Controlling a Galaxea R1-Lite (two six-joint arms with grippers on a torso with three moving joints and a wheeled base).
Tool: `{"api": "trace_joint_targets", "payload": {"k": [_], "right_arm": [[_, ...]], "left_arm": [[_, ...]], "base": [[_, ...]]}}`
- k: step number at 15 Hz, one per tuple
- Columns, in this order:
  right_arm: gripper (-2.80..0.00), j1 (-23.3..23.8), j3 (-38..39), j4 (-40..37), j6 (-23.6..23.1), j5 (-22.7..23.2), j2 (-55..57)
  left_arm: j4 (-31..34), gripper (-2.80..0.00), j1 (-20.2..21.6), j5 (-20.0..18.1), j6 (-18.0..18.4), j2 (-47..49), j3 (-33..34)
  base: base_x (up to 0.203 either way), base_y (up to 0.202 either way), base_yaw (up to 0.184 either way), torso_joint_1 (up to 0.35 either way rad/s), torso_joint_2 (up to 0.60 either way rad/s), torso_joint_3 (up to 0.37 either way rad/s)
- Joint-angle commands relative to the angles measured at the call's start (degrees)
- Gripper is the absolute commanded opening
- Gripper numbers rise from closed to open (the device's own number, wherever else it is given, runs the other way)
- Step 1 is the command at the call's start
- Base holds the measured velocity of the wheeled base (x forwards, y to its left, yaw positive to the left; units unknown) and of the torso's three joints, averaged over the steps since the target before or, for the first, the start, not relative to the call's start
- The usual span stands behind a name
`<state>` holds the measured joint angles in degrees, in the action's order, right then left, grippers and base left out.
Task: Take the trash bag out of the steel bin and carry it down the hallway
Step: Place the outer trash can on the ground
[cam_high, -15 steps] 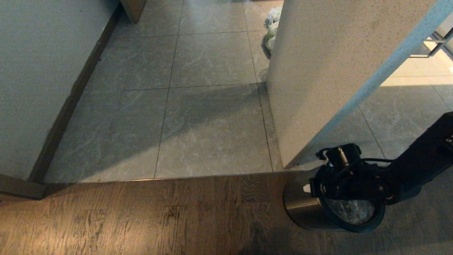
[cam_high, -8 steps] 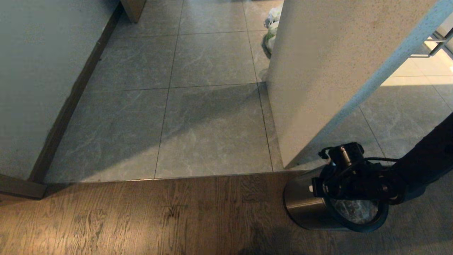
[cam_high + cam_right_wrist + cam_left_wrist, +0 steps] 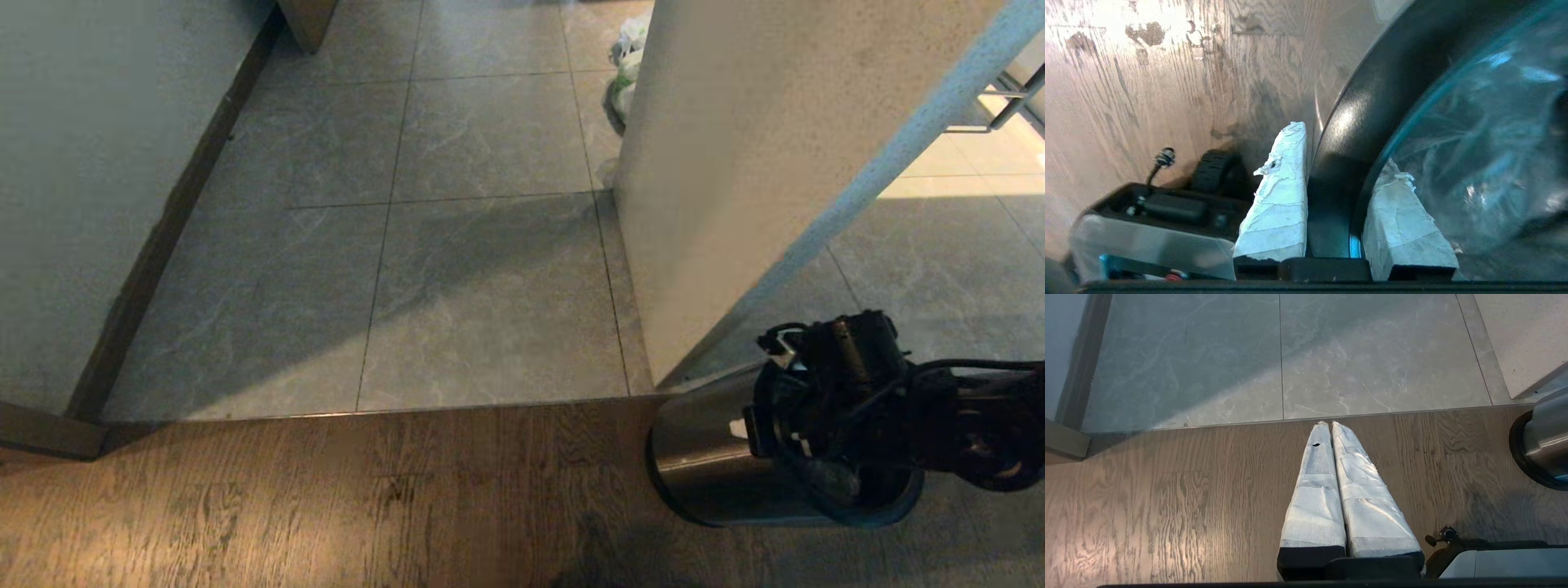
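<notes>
The steel bin (image 3: 706,461) stands at the foot of a white pillar, on the wooden floor by the tile edge, and is about upright. My right gripper (image 3: 804,457) is over its mouth. In the right wrist view the right gripper (image 3: 1345,145) is shut on the bin's black rim ring (image 3: 1355,122), with one finger outside (image 3: 1284,179) and the other inside. The clear crinkled trash bag (image 3: 1474,134) lines the bin against the inner finger. The left gripper (image 3: 1327,424) hangs shut and empty over the wood floor.
The white pillar (image 3: 735,163) rises right behind the bin. Tied white bags with green print (image 3: 627,65) lie on the tiles beyond it. A wall with dark baseboard (image 3: 82,204) runs along the left, and the tiled hallway floor (image 3: 490,286) lies between the two.
The right gripper closed on the rim, then the wrist moved up. The bin's mouth rose with it.
</notes>
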<state>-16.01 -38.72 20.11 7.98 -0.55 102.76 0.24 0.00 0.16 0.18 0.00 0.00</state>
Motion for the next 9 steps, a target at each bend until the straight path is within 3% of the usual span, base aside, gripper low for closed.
{"api": "trace_joint_targets", "payload": {"k": [1, 9], "right_arm": [[-2.8, -0.2, 1.2, -0.4, -1.2, 0.1, -7.9], [-2.8, -2.2, 2.2, -17.1, -3.1, 0.4, -39.2]], "left_arm": [[0.0, -2.8, 0.0, 0.0, 0.0, 0.0, 0.0], [0.0, -2.8, 0.0, 0.0, 0.0, 0.0, 0.0]], "base": [[0.0, 0.0, 0.0, 0.0, 0.0, 0.0], [0.0, 0.0, 0.0, 0.0, 0.0, 0.0]]}}
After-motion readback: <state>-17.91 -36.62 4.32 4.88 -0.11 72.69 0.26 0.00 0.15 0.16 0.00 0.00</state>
